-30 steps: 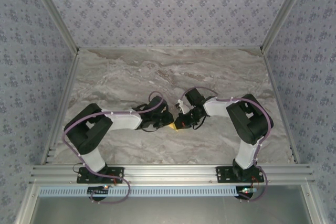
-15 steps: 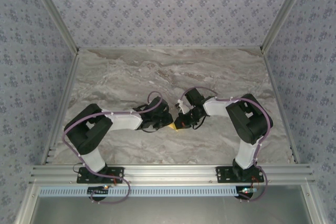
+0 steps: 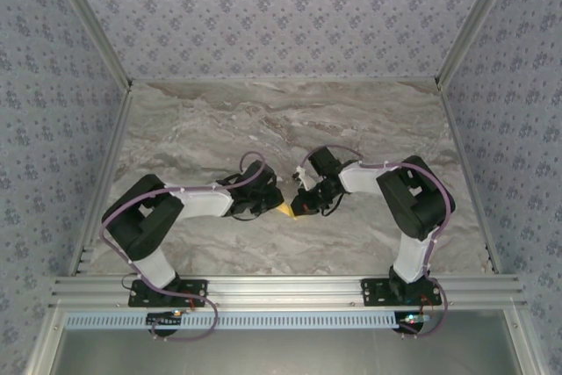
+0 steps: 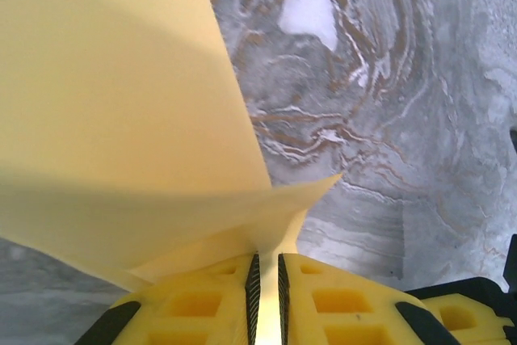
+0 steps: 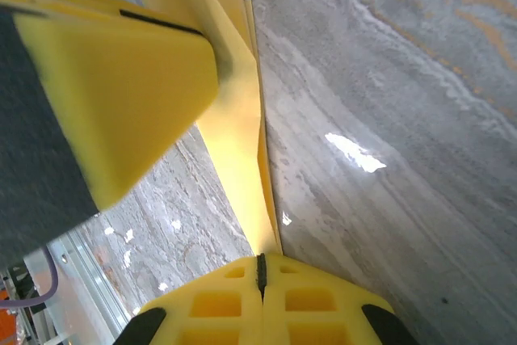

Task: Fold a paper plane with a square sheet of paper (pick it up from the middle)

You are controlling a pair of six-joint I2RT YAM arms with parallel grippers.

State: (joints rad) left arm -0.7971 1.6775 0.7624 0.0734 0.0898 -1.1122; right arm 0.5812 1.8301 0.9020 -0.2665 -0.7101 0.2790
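Left wrist view: left gripper [image 4: 266,268] has its jaws nearly together, pinching the yellow sheet of paper [image 4: 113,119] at a layered edge. Two or more plies fan upward from the pinch, and one flap ends in a pointed corner.

Right wrist view: right gripper [image 5: 260,264] is pressed fully together, with a narrow creased strip of the same paper running into the seam between its jaws. A yellow finger of the left gripper grips the paper farther up.

Top external view: both arms meet over the middle of the marble table [image 3: 219,120], with a small yellow tip of paper between the two grippers, just above the surface.

Progress (judgement): pickup is done. Some folds are in, since overlapping plies and a crease line are visible. A narrow dart shape cannot be confirmed, so I read this as mid-fold, with the remaining creases and the set-down left to do.

Count: 1 sheet, 2 arms, 2 grippers, 1 table.
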